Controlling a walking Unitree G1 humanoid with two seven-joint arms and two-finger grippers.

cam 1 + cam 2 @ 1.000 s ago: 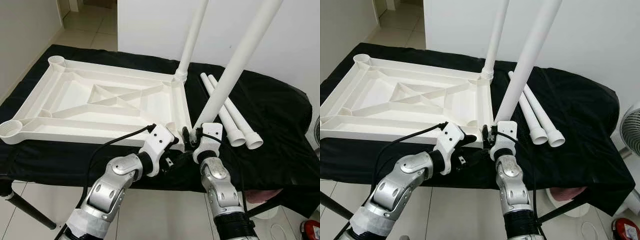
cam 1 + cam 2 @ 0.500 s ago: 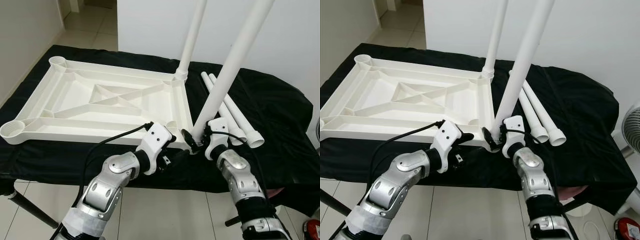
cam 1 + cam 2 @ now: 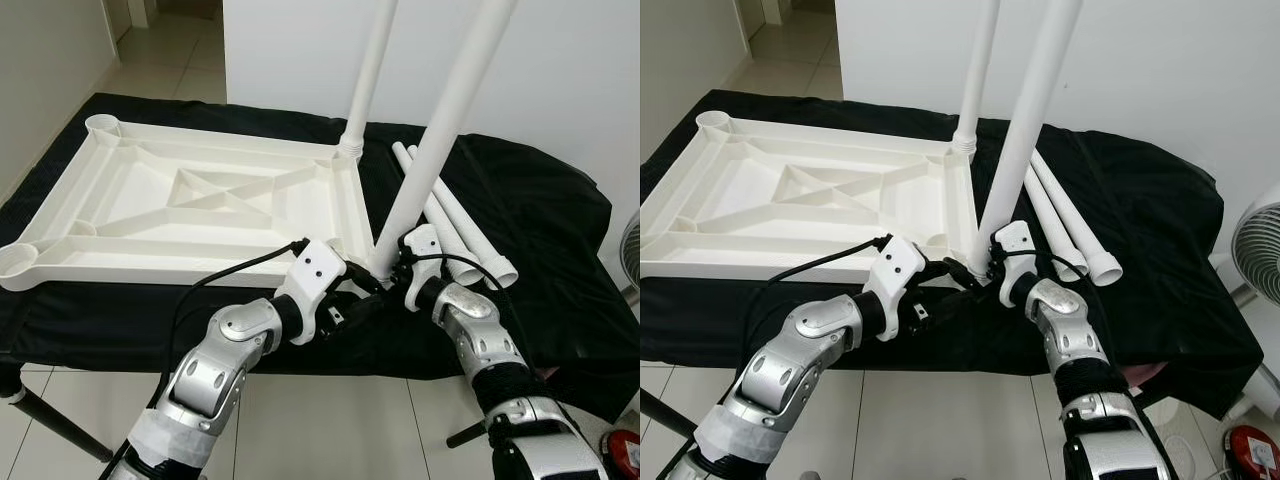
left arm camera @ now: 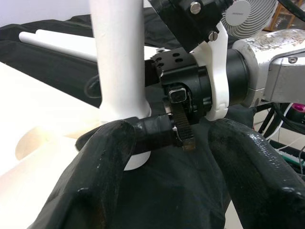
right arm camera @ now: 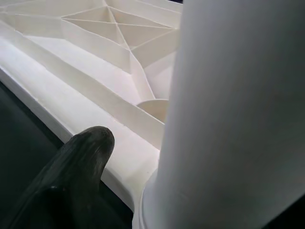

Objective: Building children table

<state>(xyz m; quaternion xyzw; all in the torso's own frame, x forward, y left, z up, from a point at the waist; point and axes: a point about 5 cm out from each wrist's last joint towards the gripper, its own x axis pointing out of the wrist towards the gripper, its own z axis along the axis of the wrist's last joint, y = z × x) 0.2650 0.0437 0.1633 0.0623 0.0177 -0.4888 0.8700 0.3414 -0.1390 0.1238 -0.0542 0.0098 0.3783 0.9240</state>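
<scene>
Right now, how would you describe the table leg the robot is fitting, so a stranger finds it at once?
On the black-draped bench lies the upturned white plastic tabletop. At its near right corner a long white tube leg leans, with the right gripper at its base; the far-corner leg stands alone and two spare legs lie flat.

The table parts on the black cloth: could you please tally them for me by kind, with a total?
White tabletop, upside down: 1
White legs standing at its corners, far one and near one at the right gripper: 2
White legs lying loose on the cloth: 2
Total: 5 parts
</scene>
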